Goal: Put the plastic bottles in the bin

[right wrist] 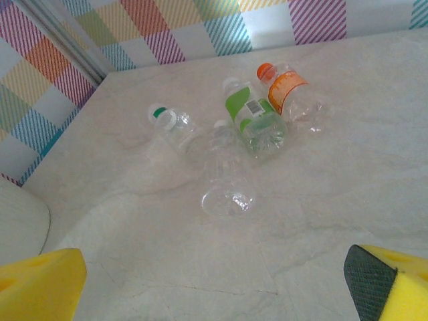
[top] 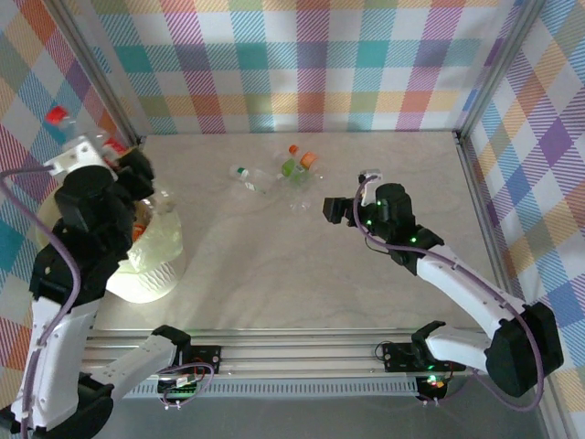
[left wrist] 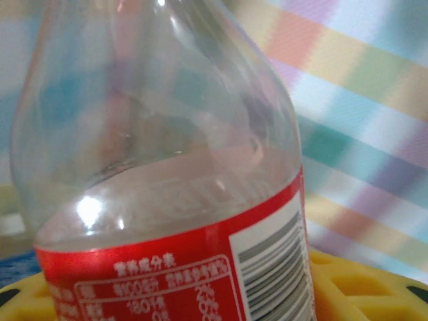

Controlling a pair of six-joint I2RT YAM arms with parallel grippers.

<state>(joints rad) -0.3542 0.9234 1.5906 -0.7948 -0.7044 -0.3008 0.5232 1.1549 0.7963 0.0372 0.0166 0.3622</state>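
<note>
My left gripper (top: pixel 91 154) is raised at the far left, above the bin (top: pixel 155 265), and is shut on a clear bottle (left wrist: pixel 167 167) with a red label and red cap (top: pixel 57 114). Yellow pads (left wrist: pixel 361 287) show on both sides of the bottle. Several plastic bottles lie at the table's middle back: a green-capped clear one (right wrist: pixel 170 127), a green-labelled one (right wrist: pixel 254 120), an orange-labelled one (right wrist: pixel 291 93) and a clear one (right wrist: pixel 227 184). My right gripper (right wrist: pixel 214 294) is open, well above the table to the right of the bottles, with nothing between its fingers.
The pale bin (right wrist: pixel 20 227) stands at the table's left front with bottles inside. Checked walls close the table on the back and sides, with a metal post (top: pixel 471 160) at the right. A rail (top: pixel 302 352) runs along the near edge.
</note>
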